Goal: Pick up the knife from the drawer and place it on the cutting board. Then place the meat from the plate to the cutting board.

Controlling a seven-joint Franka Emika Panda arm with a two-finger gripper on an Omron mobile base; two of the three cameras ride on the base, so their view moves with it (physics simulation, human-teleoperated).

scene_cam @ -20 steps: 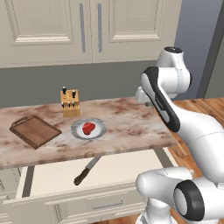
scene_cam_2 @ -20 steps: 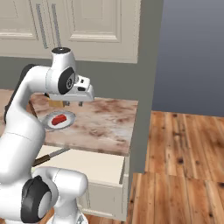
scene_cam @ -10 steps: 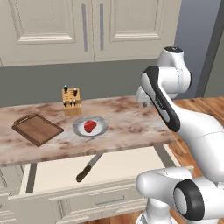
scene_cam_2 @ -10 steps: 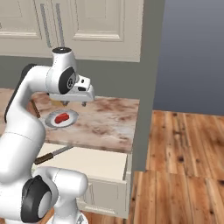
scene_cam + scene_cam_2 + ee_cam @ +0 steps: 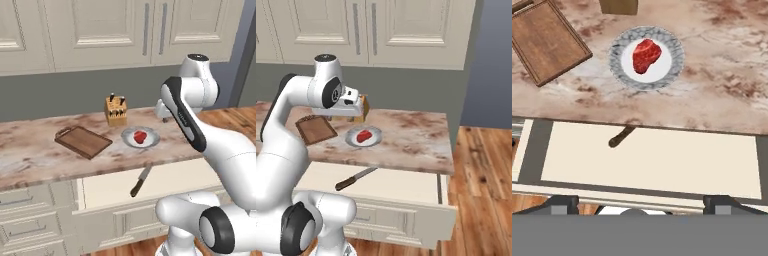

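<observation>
Two steps left, none done: knife (image 5: 140,180) lies in the open drawer (image 5: 200,175), diagonal, dark handle toward the front, blade tip tucked under the counter (image 5: 30,160) edge; in hand view only the handle end (image 5: 621,136) shows. Meat (image 5: 140,136) sits on plate (image 5: 141,137), mid counter. Cutting board (image 5: 83,141) bare, just left of plate, apart from it. Knife block (image 5: 115,110) behind plate, not touching.

Gripper (image 5: 641,201) up high over drawer front, nothing between the tips, fingers (image 5: 562,202) spread wide, holding nothing.

Step in hand, by my read: approach for knife pick, 1st half of task. Next move prob needs: drop into drawer, shift toward the handle, rotate wrist so fingers straddle the handle across its width, then close. Risk: counter lip close above blade, so lift may need a pull outward first.
</observation>
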